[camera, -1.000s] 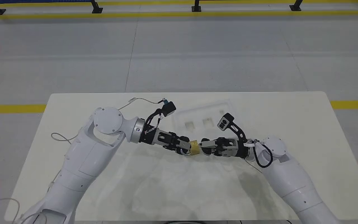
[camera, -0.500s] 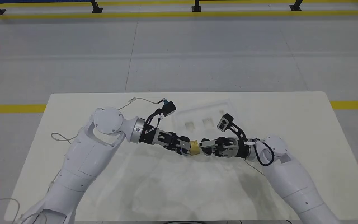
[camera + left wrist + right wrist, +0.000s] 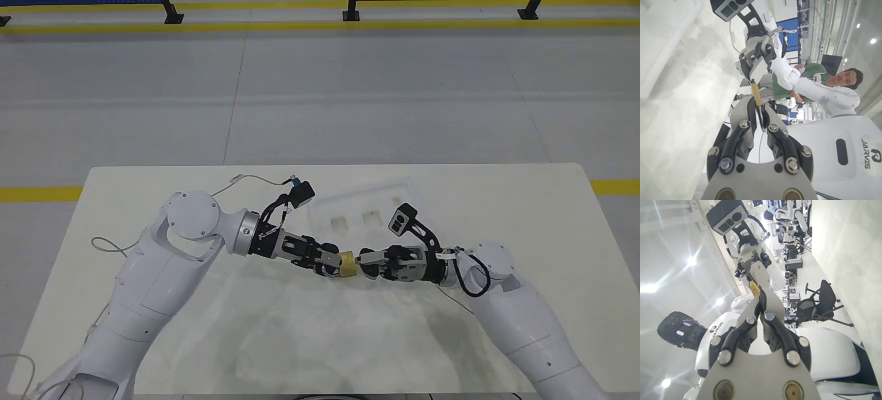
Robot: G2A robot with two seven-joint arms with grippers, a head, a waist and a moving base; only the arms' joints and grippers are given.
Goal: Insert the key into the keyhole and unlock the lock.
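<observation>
A brass padlock [image 3: 347, 263] hangs above the middle of the white table [image 3: 520, 200], between the two grippers. My left gripper [image 3: 328, 260] is shut on it; in the left wrist view the fingers [image 3: 751, 111] clamp the silver shackle [image 3: 762, 121] and the brass body [image 3: 756, 94] sticks out beyond them. My right gripper [image 3: 366, 262] meets the padlock's free end from the opposite side and is shut on the key [image 3: 750, 81], of which only a sliver of metal shows at the lock's end. The right wrist view has the right gripper [image 3: 760, 294] pressed right up to the brass body [image 3: 754, 289].
A clear plastic tray [image 3: 365, 205] lies on the table just behind the grippers. A thin white cable [image 3: 245, 179] trails near the back edge at the left. Bare table stretches in front of and to both sides of the arms.
</observation>
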